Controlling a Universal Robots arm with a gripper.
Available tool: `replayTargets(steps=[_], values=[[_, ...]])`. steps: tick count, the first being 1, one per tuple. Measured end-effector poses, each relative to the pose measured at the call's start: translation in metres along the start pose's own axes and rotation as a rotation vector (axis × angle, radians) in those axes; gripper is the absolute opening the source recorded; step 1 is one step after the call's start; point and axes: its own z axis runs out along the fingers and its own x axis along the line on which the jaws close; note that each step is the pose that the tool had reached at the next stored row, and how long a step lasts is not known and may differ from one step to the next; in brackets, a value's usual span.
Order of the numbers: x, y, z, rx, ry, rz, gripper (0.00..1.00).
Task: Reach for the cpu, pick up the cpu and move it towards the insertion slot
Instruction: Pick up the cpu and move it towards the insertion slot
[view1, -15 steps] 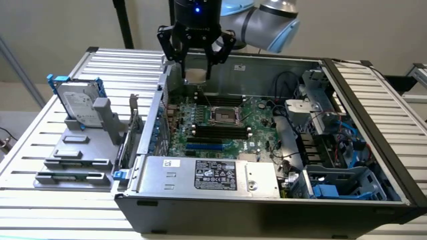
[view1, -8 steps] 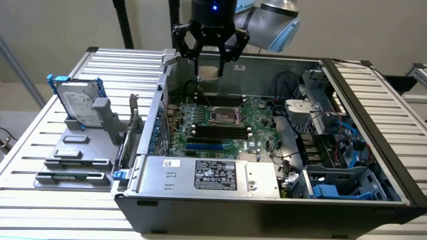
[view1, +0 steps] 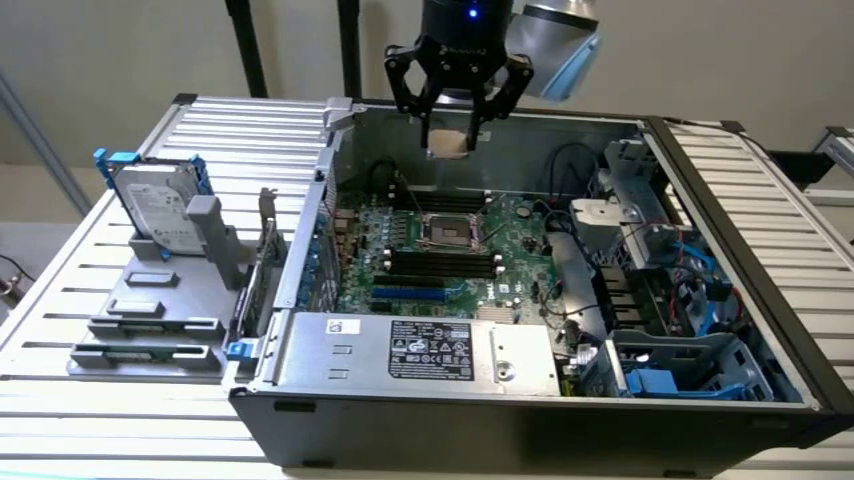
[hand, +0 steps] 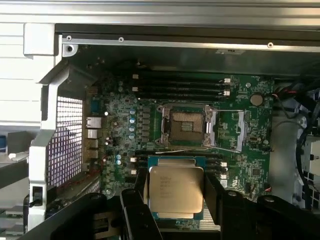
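Black two-fingered gripper clamped on small silver-grey square cpu, high above green motherboard's open metal socket; black memory slots flanking, nothing between.

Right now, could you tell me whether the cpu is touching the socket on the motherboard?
Apart. The exterior view shows the cpu held in the pincer, well above the socket.

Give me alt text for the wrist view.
The gripper holds the cpu between its fingers, above the green motherboard inside the open computer case. The empty cpu socket lies beyond the chip.
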Motion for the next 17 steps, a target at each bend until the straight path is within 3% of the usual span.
replayTargets(steps=[3, 8, 17], values=[[-0.009, 0.0033, 0.0001, 0.0053, 0.0, 0.002, 0.55], [-0.014, 0.009, 0.0008, 0.0185, -0.0002, 0.009, 0.55], [-0.014, 0.0155, 0.0011, 0.0189, -0.0007, 0.017, 0.55]])
